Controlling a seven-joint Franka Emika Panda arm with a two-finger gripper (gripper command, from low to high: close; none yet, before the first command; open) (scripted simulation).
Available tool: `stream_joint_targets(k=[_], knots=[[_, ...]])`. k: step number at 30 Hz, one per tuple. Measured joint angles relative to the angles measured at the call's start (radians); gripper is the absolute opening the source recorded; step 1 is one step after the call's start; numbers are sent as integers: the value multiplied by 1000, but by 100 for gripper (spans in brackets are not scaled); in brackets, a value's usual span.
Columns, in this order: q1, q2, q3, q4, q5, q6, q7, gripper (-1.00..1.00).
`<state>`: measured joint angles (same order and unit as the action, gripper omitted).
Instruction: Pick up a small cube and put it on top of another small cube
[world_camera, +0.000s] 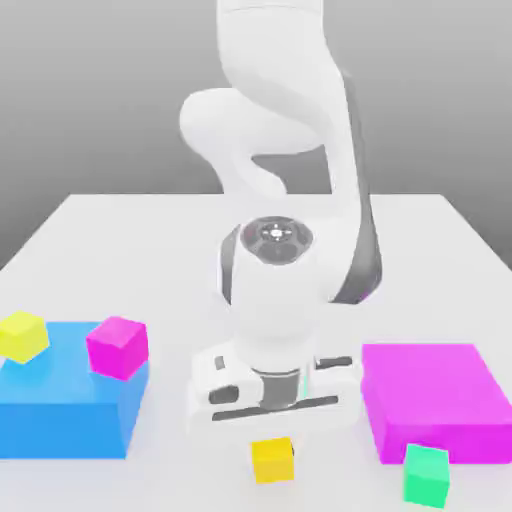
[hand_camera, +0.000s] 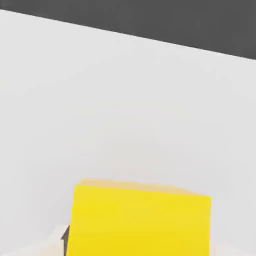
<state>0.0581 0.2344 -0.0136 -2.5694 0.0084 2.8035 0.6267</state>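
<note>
Yellow cube (world_camera: 272, 459): sitting lower centre, directly beneath the end effector (world_camera: 272, 425).
End effector grip: cannot tell.
Green cube (world_camera: 427, 474): lying lower right.

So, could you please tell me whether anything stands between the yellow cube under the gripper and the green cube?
Nothing visible does. The yellow cube sits below the gripper, and bare table lies between it and the green cube toward the exterior view's right. The magenta block sits behind that path.
</note>
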Motion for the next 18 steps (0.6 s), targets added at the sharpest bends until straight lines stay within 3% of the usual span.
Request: stream_joint_targets(k=[10,14,15,18], knots=[[227,-34,105,164,-41,-198,389,-100],[261,82,99,189,-69,-108,443,-100],[264,109,95,192,-75,-83,449,100],[264,109,95,192,-75,-83,449,100]])
